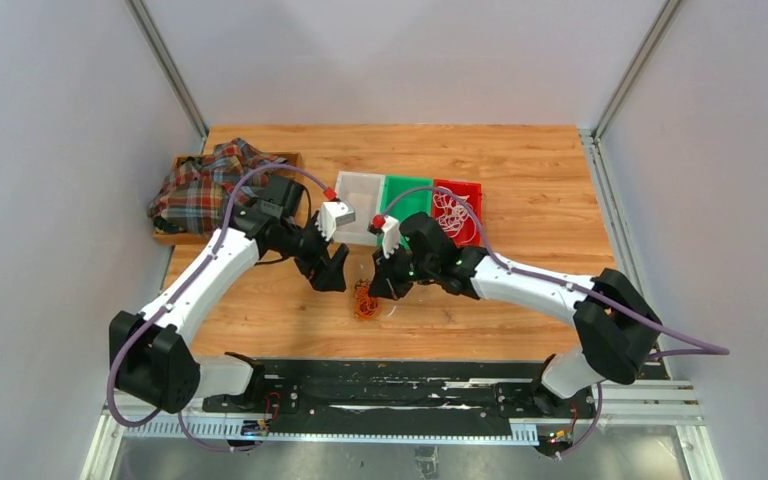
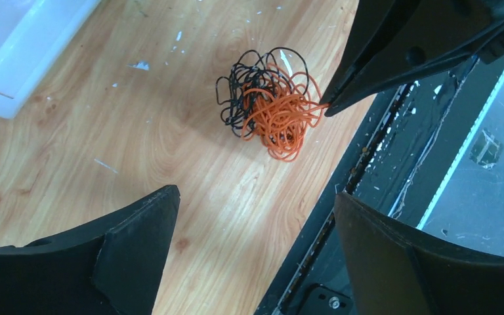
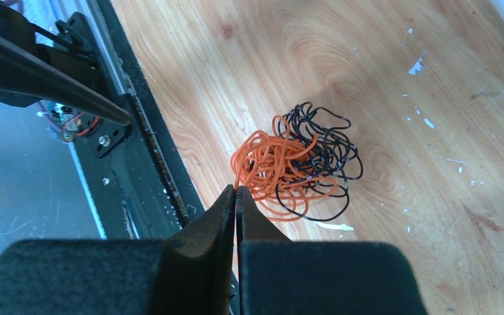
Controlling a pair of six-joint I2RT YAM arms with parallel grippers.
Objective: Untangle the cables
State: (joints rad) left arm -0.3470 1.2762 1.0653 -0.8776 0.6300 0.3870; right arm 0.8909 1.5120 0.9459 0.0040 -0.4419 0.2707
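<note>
Wooden table (image 1: 520, 170), taken from the left: my left gripper (image 2: 252, 197) hangs over the cables (image 2: 269, 102), fingers wide apart and holding nothing. The cables hang in one round clump from my right gripper, above the table near the front edge, between both arms, with no clear long axis. The black cable (image 2: 236, 85) bunches on the side away from my right gripper (image 3: 236, 191). The orange cable (image 3: 269, 167) faces it. That gripper is nearer, tips pressed together on an orange strand at the clump's rim; how much strand sits inside is hidden
</note>
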